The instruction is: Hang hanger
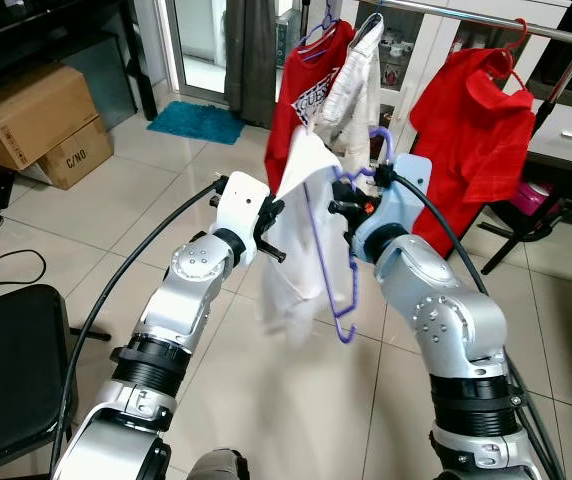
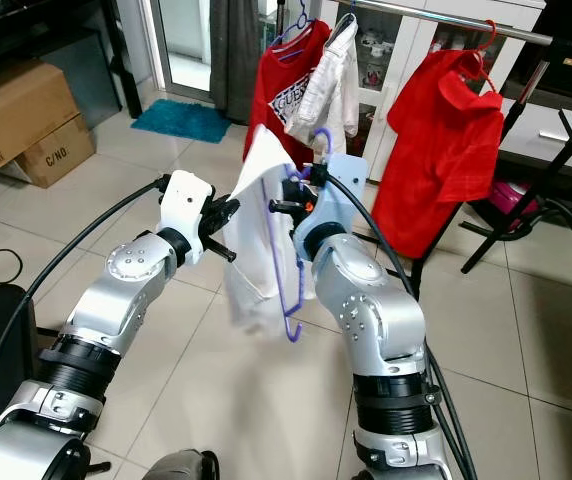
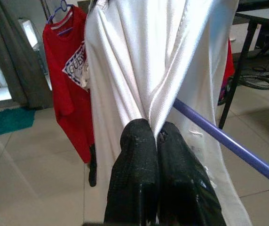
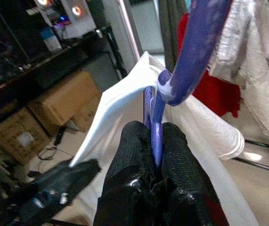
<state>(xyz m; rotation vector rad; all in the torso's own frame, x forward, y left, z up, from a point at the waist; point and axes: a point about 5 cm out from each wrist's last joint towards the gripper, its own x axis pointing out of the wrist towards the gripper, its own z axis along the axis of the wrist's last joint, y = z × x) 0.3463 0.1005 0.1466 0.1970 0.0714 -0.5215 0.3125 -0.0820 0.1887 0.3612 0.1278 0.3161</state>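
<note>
Over tiled floor (image 1: 266, 400), left end effector (image 3: 155, 136) pinches white shirt (image 1: 296, 240), right end effector (image 4: 154, 136) grips purple hanger (image 1: 331, 270)

The small cardboard box (image 1: 74, 152) on the floor at far left reads "C/NO". The red T-shirt (image 3: 71, 70) hanging on the far rack bears a white patch lettered "GUES", the rest hidden.

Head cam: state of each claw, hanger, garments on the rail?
Left claw: shut on white shirt.
Right claw: shut on purple hanger, near its hook.
White shirt: partly on hanger, held off the rail.
Red shirts: hanging on rail.
</note>
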